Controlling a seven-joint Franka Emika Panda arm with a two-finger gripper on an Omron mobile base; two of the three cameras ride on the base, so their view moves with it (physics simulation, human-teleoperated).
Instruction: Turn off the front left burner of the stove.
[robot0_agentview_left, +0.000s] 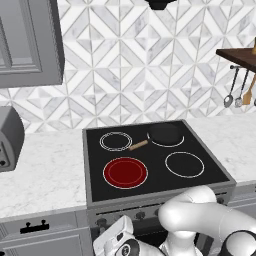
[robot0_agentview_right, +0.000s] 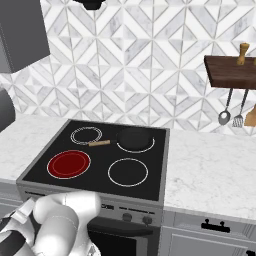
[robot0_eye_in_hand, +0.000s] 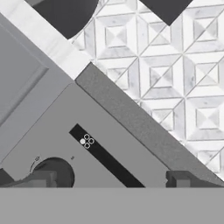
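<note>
red-glowing front left burner (robot0_agentview_left: 125, 173) on the stove (robot0_agentview_left: 95, 145), gripper (robot0_eye_in_hand: 107, 180) at a knob (robot0_eye_in_hand: 56, 171)

The arm folds low, claw (robot0_eye_in_hand: 107, 179) spread wide, holding nothing

Even, bright, shadowless rendered light falls across all views, with no glare on the stove (robot0_agentview_left: 155, 165) glass. Edges look soft and slightly pixelated; the hand view is rolled diagonally.
</note>
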